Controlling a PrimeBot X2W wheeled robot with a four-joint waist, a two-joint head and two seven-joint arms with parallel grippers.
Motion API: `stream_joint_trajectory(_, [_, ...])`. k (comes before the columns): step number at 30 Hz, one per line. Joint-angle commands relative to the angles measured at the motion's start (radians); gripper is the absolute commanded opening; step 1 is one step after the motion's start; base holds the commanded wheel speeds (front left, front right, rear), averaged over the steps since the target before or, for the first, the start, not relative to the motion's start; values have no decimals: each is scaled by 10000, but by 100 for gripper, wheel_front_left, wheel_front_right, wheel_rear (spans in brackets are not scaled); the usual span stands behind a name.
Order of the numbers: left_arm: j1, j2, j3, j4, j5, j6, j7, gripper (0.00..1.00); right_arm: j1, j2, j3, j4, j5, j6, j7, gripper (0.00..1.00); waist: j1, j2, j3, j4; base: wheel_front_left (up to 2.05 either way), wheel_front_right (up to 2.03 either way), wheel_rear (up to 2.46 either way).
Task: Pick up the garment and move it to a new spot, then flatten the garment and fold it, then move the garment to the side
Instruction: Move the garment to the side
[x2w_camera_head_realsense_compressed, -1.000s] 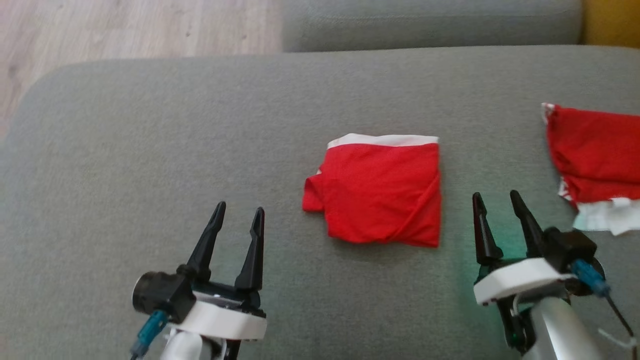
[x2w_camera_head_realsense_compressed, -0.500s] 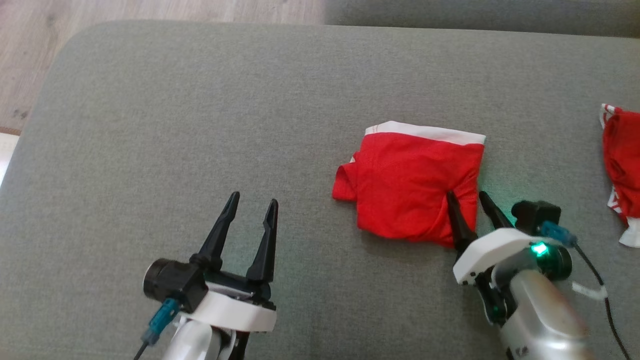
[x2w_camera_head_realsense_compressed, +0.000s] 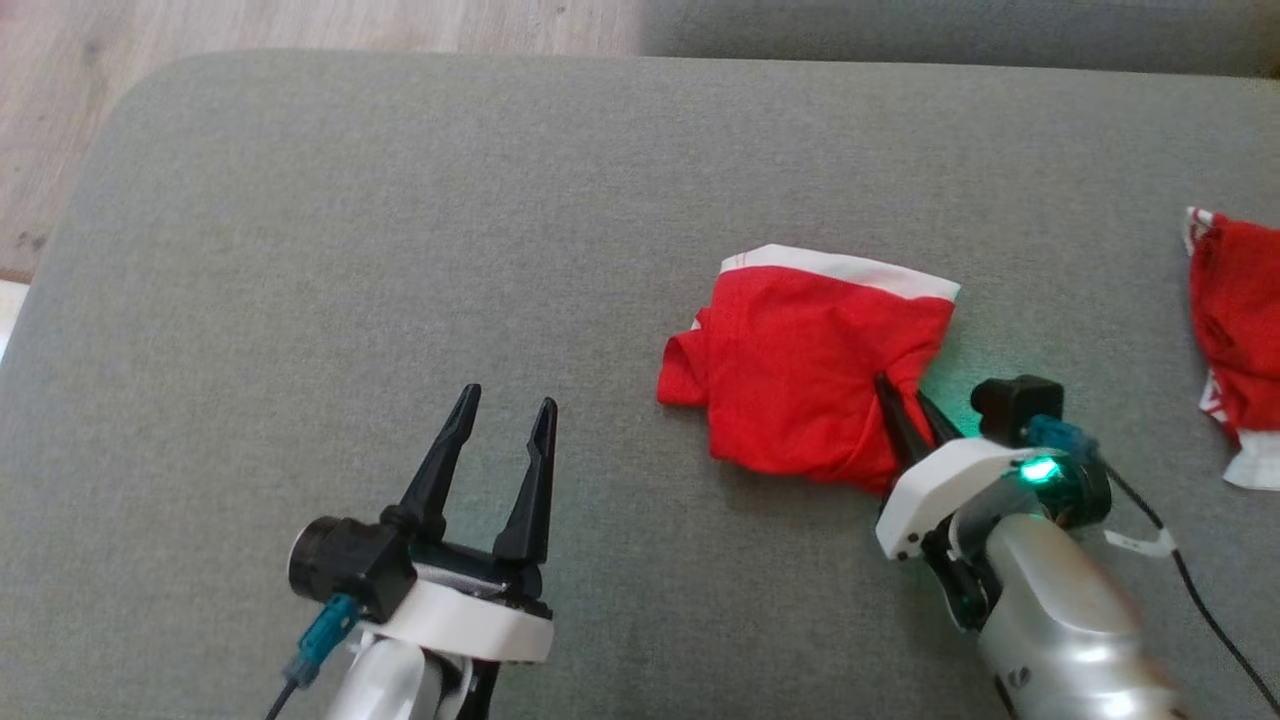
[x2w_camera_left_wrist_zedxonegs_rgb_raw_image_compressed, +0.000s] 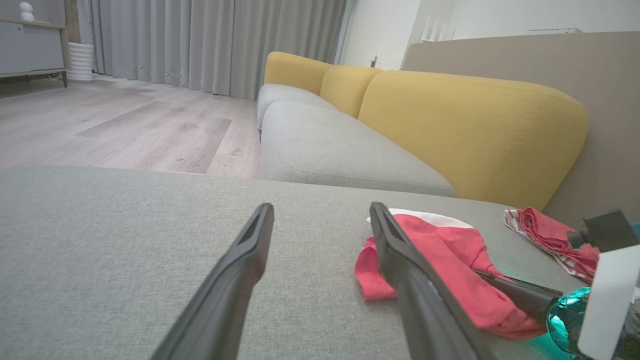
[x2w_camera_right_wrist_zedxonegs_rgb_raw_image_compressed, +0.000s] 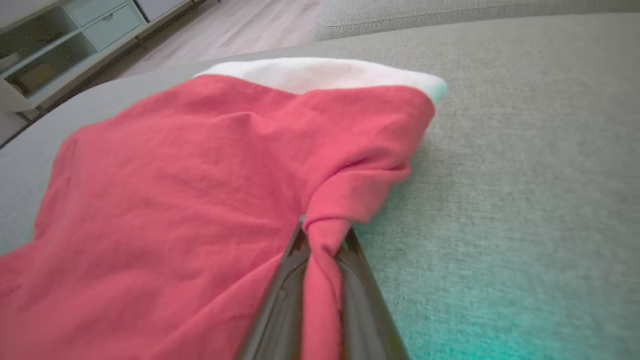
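Folding looks complete. Right gripper (x2w_camera_head_realsense_compressed: 900, 390) clamps garment (x2w_camera_head_realsense_compressed: 800, 380) at its near right corner; left gripper (x2w_camera_head_realsense_compressed: 509, 397), spread and empty, hovers left of garment. Sideways move pending.

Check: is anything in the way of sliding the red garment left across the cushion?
Nothing visible lies on that stretch of cushion. The right tool is shut on the garment; the left tool hangs open nearer the robot, beside that path.

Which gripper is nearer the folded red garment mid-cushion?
Right. The right gripper is shut on the near right corner of the folded red garment; the left gripper stands open over bare cushion, well apart to its left.
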Motion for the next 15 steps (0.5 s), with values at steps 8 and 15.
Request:
stream_joint_trajectory(8, [-194,18,423,-360,62,-40,-51,100,-513,-451,755,18,-1556,71,-534,0,-1,0,-487,-617,0,0,0])
stream_joint_trajectory(15, [-21,18,507,-409,59,-42,-51,100,-985,-2042,1935,-762,-2064,71,-314,0,-1,0,-640,-1067,0,0,0])
